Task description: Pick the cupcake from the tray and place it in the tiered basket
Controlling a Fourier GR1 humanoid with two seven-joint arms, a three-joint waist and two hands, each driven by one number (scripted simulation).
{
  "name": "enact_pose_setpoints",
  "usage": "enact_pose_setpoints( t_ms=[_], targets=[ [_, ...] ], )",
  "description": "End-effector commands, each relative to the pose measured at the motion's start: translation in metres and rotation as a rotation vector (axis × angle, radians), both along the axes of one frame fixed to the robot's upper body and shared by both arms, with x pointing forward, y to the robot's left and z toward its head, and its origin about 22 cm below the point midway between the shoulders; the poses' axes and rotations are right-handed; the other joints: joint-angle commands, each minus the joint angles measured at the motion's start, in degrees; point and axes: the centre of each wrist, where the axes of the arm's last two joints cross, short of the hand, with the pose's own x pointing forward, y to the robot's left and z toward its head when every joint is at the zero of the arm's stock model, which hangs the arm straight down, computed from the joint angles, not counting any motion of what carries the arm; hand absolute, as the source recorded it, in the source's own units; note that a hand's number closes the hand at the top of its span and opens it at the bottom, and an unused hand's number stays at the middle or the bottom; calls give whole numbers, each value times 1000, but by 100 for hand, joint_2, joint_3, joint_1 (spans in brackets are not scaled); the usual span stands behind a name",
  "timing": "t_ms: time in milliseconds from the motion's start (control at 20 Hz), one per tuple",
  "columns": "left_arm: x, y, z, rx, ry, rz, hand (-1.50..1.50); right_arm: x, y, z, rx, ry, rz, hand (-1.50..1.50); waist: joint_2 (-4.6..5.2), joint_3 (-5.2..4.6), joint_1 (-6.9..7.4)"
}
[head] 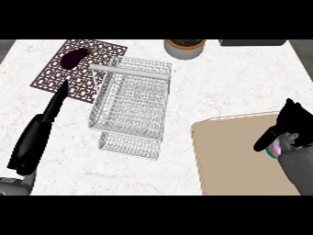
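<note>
The cupcake [275, 149] shows only as a pink and teal sliver under my right hand [295, 125], which is curled round it above the beige tray [233, 156] at the lower right. The white wire tiered basket [131, 105] stands in the middle of the counter, well to the left of that hand. At the lower left my left hand [40, 133] stretches up the counter with straight fingers [58, 98] and holds nothing; its tip points toward the patterned mat.
A brown patterned mat [97, 57] lies at the back left with a dark eggplant [75, 58] on it. A potted plant [184, 47] stands at the back centre, and a dark object [252, 42] sits at the back right edge.
</note>
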Motion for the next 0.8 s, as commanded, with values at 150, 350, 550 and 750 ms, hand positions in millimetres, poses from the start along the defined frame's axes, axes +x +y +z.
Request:
enact_pose_setpoints(
  t_ms=[150,350,550,750],
  targets=[
    [-3,4,-5,-3,-1,-5,0,-12,4,8,-107,80,-208,-150,4,4,16],
    [9,3,10,-12,-1,-5,0,-16,5,0,-67,74,-232,-150,28,12,26],
    [10,-7,12,-13,4,-16,0,-32,-7,-7,-48,87,-224,-150,25,15,3],
    [7,1,3,12,-26,-4,0,-21,-2,-13,-55,41,-255,-150,42,14,63]
  ],
)
